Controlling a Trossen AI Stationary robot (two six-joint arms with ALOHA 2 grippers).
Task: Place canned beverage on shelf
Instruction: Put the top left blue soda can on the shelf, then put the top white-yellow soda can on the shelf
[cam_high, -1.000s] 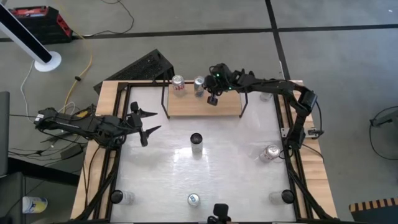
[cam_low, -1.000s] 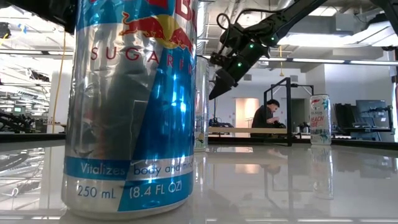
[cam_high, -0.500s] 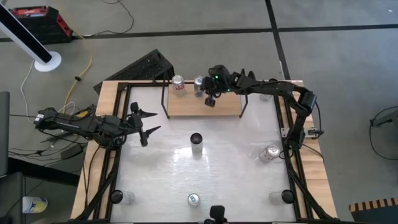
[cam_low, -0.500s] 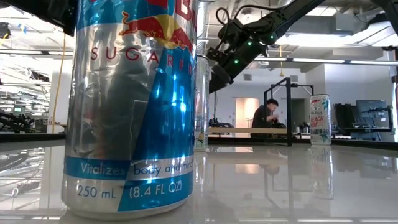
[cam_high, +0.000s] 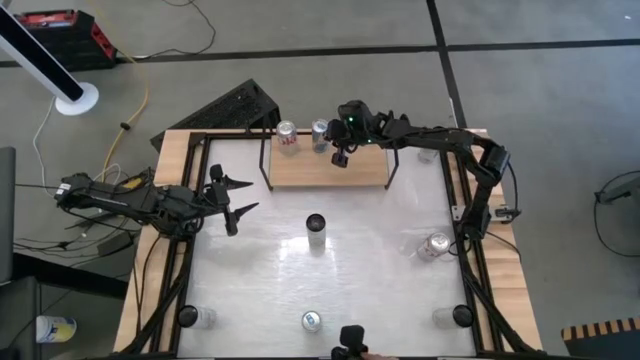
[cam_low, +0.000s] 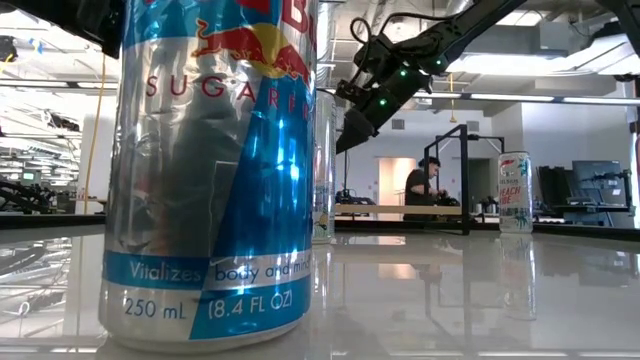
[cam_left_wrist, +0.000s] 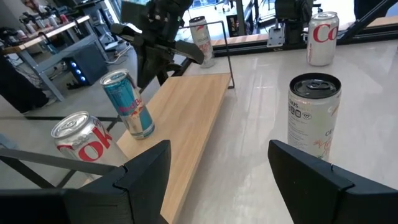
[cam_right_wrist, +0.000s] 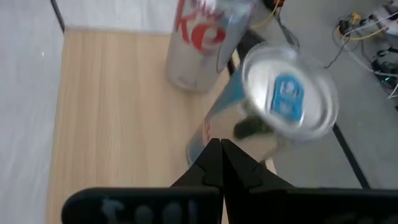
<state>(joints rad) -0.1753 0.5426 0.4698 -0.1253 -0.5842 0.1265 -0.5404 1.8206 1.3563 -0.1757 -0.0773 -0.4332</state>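
The shelf (cam_high: 330, 168), a light-wood board in a black wire frame, stands at the table's far edge. A silver-and-red cola can (cam_high: 287, 137) and a blue-and-silver energy-drink can (cam_high: 320, 134) stand upright on its left part. They also show in the right wrist view, the cola can (cam_right_wrist: 202, 37) beyond the blue can (cam_right_wrist: 273, 118). My right gripper (cam_high: 340, 156) is shut and hovers above the board, just right of the blue can, touching nothing I can see. My left gripper (cam_high: 236, 200) is open and empty over the table's left side.
A silver can (cam_high: 316, 228) stands at the table's centre. Another can (cam_high: 435, 245) is near the right edge, and others (cam_high: 311, 320) stand along the near edge, one of them close before the low camera (cam_low: 215, 170). A person (cam_low: 418, 185) sits in the room beyond.
My right gripper has shifted slightly toward the table's left and back again, staying shut above the shelf. The blue can on the shelf has shifted slightly toward the far edge; the other cans have kept still.
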